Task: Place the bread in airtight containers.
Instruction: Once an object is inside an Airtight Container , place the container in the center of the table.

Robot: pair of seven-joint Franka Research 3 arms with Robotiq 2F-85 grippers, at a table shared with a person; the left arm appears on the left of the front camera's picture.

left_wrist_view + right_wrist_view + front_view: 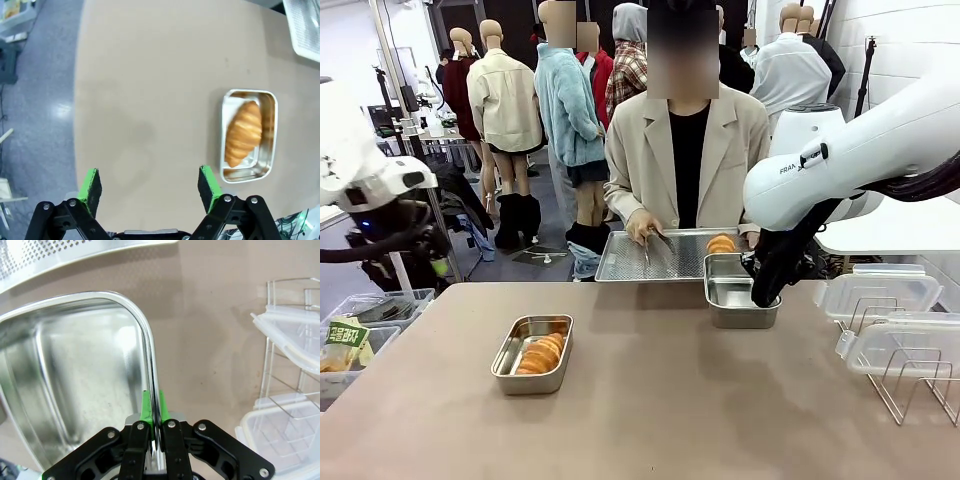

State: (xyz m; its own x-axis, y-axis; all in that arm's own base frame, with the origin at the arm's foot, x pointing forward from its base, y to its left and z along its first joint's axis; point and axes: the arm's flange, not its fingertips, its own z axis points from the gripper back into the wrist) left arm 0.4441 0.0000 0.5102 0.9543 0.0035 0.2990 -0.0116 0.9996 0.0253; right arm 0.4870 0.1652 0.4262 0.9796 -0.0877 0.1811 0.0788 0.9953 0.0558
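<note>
One steel container on the near left of the table holds a golden roll of bread. The left wrist view looks down on that container and bread. My left gripper hangs open high above the table beside them. A second steel container stands nearer the person, its inside bare. My right gripper is shut on its right rim, green pads clamping the thin wall. Another bread roll lies on the perforated tray.
The large perforated tray lies before the person, whose hand holds tongs over it. At the right, translucent lids rest on a wire rack. Plastic bins stand off the table's left edge.
</note>
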